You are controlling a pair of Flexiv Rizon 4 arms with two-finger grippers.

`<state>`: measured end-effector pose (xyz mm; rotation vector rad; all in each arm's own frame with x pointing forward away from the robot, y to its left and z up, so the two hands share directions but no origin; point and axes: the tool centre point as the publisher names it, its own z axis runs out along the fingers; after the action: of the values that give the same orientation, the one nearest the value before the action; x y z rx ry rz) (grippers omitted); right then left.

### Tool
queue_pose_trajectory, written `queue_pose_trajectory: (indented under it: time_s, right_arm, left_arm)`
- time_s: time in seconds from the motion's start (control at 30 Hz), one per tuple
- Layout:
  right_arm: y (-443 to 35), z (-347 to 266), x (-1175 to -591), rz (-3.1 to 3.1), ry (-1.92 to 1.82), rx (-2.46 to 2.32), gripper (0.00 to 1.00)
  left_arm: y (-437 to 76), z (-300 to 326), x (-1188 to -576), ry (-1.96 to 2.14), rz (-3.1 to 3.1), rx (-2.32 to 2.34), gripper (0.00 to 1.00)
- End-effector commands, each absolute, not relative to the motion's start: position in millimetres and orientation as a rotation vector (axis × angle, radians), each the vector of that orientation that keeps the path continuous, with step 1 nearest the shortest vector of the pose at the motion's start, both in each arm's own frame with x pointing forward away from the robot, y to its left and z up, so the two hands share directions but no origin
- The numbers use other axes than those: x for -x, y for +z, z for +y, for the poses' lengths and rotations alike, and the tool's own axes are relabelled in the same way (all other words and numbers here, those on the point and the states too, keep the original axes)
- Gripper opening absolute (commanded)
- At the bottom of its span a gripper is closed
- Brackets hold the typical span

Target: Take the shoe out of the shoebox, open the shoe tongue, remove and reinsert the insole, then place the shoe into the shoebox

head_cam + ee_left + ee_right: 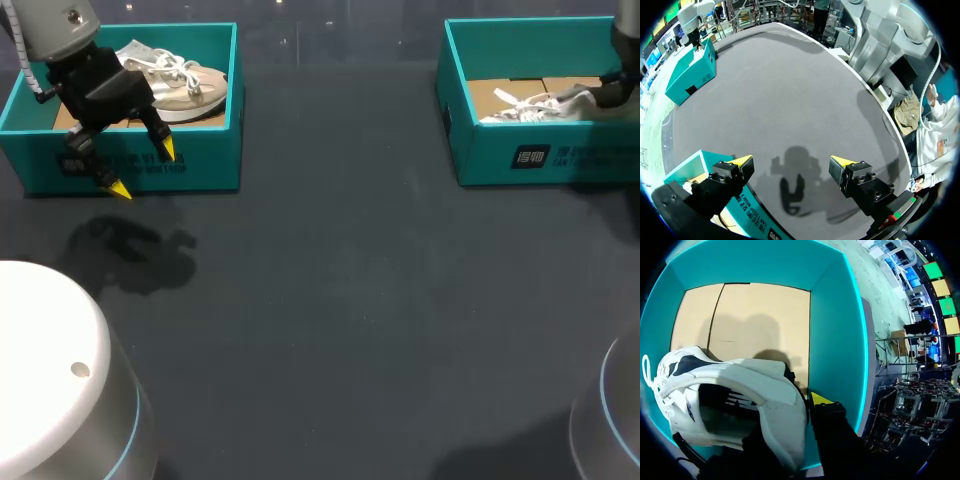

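A white shoe (530, 105) lies in the teal shoebox (540, 155) at the far right of the table. My right gripper (603, 95) is down in that box at the shoe's heel. From the right wrist, the white shoe (740, 385) fills the view over the cardboard floor of the box (837, 315). The right gripper (790, 415) is shut on the heel wall, with one yellow-tipped finger outside and the other hidden inside the shoe. My left gripper (144, 170) hangs open in front of the left box, and nothing sits between the fingers of the left gripper (791, 162).
A second teal shoebox (180, 165) at the far left holds a beige and white shoe (175, 85). Its front wall (747, 220) lies just under my left fingers. The dark tabletop (350, 300) stretches between the two boxes.
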<state>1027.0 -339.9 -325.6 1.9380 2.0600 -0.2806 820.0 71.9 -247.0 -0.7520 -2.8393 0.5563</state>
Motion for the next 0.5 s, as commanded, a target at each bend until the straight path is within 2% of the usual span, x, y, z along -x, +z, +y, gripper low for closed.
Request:
queue_pose_trajectory:
  time_s: [0.03, 0.5]
  right_arm:
    - [-339, -341, -1030, 2.065, -0.285, -1.948, 0.00]
    - [-366, -339, -1029, 2.106, -0.232, -1.965, 0.00]
  left_arm:
    - [-247, 72, -819, 0.554, -2.841, 0.754, 1.00]
    - [-247, 72, -819, 0.554, -2.841, 0.754, 1.00]
